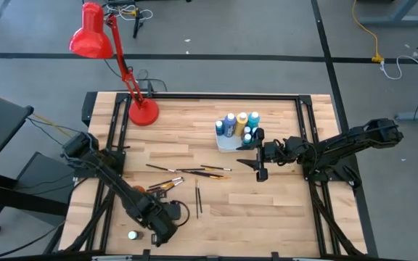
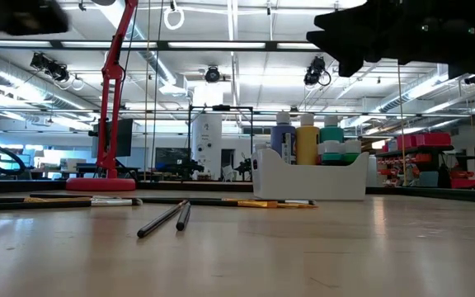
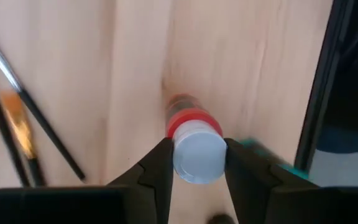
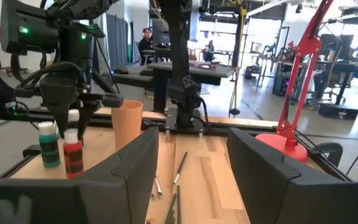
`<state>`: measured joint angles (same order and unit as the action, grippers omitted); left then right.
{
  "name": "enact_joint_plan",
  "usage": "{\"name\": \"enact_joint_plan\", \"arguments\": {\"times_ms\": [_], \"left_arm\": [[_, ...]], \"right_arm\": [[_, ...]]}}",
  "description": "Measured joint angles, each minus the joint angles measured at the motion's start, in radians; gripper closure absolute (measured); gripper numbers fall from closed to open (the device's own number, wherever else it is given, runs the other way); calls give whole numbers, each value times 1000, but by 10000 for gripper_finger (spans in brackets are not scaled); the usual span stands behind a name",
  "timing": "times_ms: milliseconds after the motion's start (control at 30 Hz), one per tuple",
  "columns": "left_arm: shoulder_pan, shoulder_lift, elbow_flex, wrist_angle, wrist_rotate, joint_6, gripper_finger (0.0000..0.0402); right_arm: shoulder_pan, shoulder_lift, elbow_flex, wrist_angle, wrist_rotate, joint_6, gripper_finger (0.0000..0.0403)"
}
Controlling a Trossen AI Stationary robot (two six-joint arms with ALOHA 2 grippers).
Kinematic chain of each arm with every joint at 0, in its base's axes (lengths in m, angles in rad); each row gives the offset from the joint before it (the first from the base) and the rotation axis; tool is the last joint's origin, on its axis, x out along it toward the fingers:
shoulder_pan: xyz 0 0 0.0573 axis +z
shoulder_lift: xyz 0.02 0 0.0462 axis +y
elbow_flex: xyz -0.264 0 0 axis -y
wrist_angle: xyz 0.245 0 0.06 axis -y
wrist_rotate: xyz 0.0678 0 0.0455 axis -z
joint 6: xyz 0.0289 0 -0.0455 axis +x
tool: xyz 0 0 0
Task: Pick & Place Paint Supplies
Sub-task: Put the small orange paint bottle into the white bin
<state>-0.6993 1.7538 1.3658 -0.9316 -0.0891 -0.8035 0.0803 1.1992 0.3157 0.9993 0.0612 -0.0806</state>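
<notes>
A red paint bottle with a white cap stands on the wood table near its front left, beside a teal bottle. My left gripper points down over the red bottle, shut on its cap. Another white-capped bottle stands just to the left. Several thin paintbrushes lie flat mid-table. A white tray at the far right holds several bottles. My right gripper hovers level beside the tray, open, with nothing between its fingers. My left gripper pinches the red bottle's white cap between its two fingers, one on each side of it. The fingers come from above, pointing steeply down. In the right wrist view the red bottle stands upright on the table under them.
An orange cup stands close behind the left gripper. A red desk lamp has its base at the table's far left. Two loose brushes lie near the table's middle front. Bare wood stretches along the near right.
</notes>
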Motion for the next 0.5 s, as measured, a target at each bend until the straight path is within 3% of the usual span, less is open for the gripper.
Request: {"name": "enact_joint_plan", "arguments": {"times_ms": [200, 500], "left_arm": [[129, 0, 74, 3, -95, 283, 276], [448, 0, 171, 20, -164, 846, 275]], "right_arm": [[0, 0, 0, 11, 1, 46, 206], [0, 0, 0, -48, 0, 102, 206]]}}
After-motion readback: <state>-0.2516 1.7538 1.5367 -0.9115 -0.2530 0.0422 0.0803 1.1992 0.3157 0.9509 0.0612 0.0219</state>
